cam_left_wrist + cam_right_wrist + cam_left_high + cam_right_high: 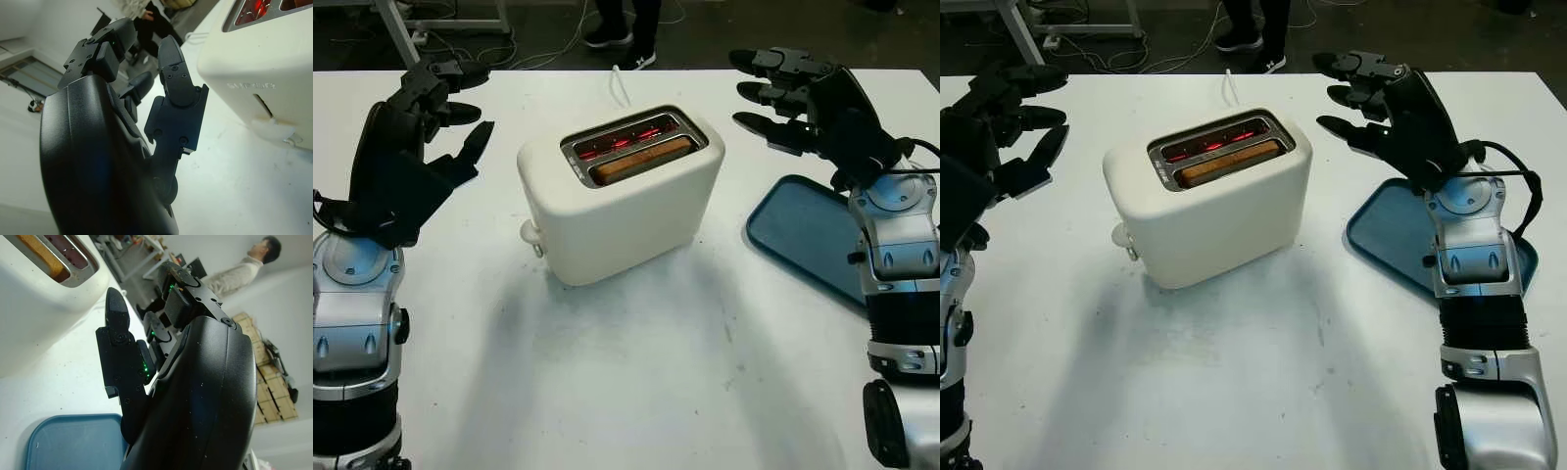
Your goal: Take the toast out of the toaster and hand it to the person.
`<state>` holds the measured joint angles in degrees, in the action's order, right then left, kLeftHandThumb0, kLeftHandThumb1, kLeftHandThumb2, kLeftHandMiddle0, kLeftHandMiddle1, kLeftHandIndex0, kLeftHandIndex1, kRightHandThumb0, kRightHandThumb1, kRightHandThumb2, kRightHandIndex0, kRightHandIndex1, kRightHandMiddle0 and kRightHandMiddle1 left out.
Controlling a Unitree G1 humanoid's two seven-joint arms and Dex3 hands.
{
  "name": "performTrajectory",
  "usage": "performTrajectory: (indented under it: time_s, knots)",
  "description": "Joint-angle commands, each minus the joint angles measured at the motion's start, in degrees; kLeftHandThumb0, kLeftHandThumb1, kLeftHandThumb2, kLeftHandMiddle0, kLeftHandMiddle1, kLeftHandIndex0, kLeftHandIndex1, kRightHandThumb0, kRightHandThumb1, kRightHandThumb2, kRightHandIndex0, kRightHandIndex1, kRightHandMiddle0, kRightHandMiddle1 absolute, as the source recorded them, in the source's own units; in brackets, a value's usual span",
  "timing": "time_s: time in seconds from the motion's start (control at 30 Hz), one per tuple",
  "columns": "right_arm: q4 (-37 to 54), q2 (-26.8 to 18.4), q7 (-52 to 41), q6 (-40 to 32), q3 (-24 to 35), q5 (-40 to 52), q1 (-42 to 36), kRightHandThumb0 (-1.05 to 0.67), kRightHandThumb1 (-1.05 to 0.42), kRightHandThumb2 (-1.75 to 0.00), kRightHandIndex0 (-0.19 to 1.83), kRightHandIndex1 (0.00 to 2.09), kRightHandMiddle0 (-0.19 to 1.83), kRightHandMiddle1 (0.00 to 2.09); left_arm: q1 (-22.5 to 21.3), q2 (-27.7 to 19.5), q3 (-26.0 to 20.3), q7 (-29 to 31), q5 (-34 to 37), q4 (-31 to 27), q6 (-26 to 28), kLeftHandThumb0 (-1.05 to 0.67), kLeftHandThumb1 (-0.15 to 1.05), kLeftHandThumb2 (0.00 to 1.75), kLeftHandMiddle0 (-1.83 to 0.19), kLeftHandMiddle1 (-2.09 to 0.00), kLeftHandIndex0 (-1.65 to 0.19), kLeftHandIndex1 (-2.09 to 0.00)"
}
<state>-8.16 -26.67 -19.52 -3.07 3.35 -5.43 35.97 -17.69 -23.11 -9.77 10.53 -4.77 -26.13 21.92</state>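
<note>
1. A cream-white toaster (622,201) stood near the middle of the white table (636,392), its two slots facing up and its lever knob (528,232) at its 8 o'clock corner.
2. The toast (641,160) sat low in the nearer slot, only its brown upper edge visible, while the farther slot (619,142) glowed red inside.
3. The left hand (431,122) was raised at the toaster's 9 o'clock, well apart from it, holding nothing, its palm turned toward the toaster.
4. The right hand (1376,103) was raised at the toaster's 2 o'clock, near its far corner but not touching, and it too held nothing.
5. A blue tray (1386,235) lay flat on the table at the toaster's 3 o'clock, partly hidden by the right forearm.
6. A white cord (620,88) ran from behind the toaster toward the table's far edge at 12 o'clock.
7. A person's legs and dark shoes (622,34) stood on the floor beyond that edge.
8. In the right wrist view, a person (244,269) in a light top stood in the background.
</note>
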Motion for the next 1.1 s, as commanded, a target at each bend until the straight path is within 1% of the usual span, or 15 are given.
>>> performTrajectory:
  time_s: [0.0,0.17,0.3,0.5,0.6,0.73,0.9,1.07]
  knots:
    - [0.4,-0.11,0.2,0.27,0.33,0.62,-0.63,-0.2,-0.92,-0.19,0.58,0.02,0.56,0.01,0.95,-0.02,-0.16,-0.3,-0.05,0.23,-0.95,-0.39,0.92,0.53,-0.09,-1.06,-0.2,-0.68]
    - [0.96,0.0,-0.16,-0.64,0.36,1.12,-0.58,-0.16,-0.92,-0.21,0.56,0.0,0.54,0.0,0.72,-0.06,-0.29,-0.07,0.1,0.07,-1.02,-0.38,0.92,0.53,-0.09,-1.07,-0.2,-0.68]
    - [0.16,-0.21,-0.08,0.73,0.2,0.76,-0.47,-0.16,-0.92,-0.2,0.57,0.01,0.56,0.01,0.54,0.19,-0.24,-0.38,0.04,-0.21,-0.46,-0.38,0.92,0.54,-0.08,-1.07,-0.2,-0.69]
    - [0.7,-0.52,0.02,0.06,-0.08,0.11,-0.4,-0.15,-0.92,-0.19,0.58,0.01,0.56,0.01,0.51,0.17,-0.22,-0.29,-0.06,-0.15,-0.87,-0.37,0.92,0.54,-0.08,-1.07,-0.19,-0.7]
    - [0.4,-0.53,0.35,0.53,-0.18,-0.32,-0.42,-0.17,-0.92,-0.18,0.59,0.02,0.57,0.01,0.46,0.08,-0.22,-0.18,-0.06,-0.06,-0.68,-0.37,0.92,0.54,-0.08,-1.08,-0.19,-0.7]
    - [0.68,-0.78,0.95,-0.07,-0.48,-1.59,-0.45,-0.21,-0.92,-0.16,0.63,0.04,0.6,0.03,0.6,0.1,-0.39,-0.08,0.22,0.47,-1.74,-0.37,0.92,0.54,-0.08,-1.09,-0.19,-0.71]
    - [0.59,-1.31,1.05,0.84,-0.79,-3.16,-0.57,-0.25,-0.92,-0.17,0.7,0.07,0.64,0.04,0.68,-0.13,0.08,-0.35,-0.8,0.15,-1.21,-0.38,0.92,0.55,-0.08,-1.09,-0.19,-0.72]
    - [0.03,-1.64,0.98,1.59,-0.93,-3.42,-0.43,-0.24,-0.92,-0.18,0.72,0.08,0.65,0.04,0.69,0.54,-0.47,-0.05,0.61,0.41,-1.7,-0.37,0.92,0.55,-0.07,-1.09,-0.18,-0.72]
